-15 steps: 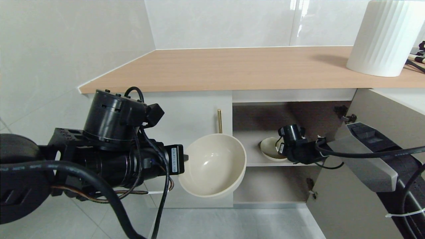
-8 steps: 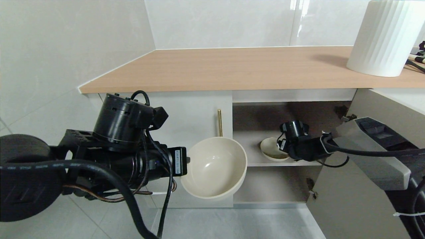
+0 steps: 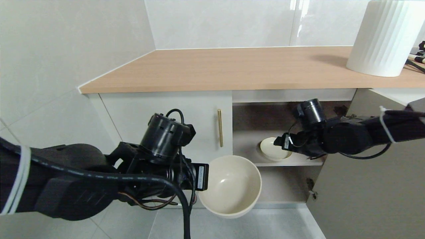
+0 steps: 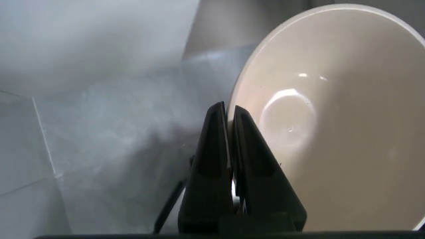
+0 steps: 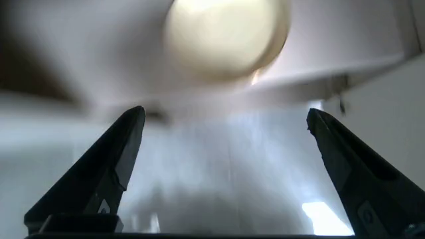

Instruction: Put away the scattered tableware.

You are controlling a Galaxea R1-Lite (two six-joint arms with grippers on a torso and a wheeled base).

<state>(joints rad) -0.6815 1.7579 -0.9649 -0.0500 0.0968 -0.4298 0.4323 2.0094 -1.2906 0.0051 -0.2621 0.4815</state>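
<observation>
Wooden surface (image 3: 232, 69) ran above an open cabinet (image 3: 265, 116). Left end effector (image 4: 230, 113) was clamped tight on the rim of a cream bowl (image 3: 230, 186), low before the cabinet's opening. Right end effector (image 5: 224, 114) gaped wide, just in front of a smaller bowl (image 3: 274, 149) sitting on the shelf (image 3: 247, 146).

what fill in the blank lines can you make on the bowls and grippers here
1. The large cream bowl is clamped at its rim by the robot's ____ gripper.
2. The small bowl rests on a ____ inside the cupboard.
3. The right gripper, in front of the small bowl, is ____.
Missing words: left; shelf; open.
</observation>
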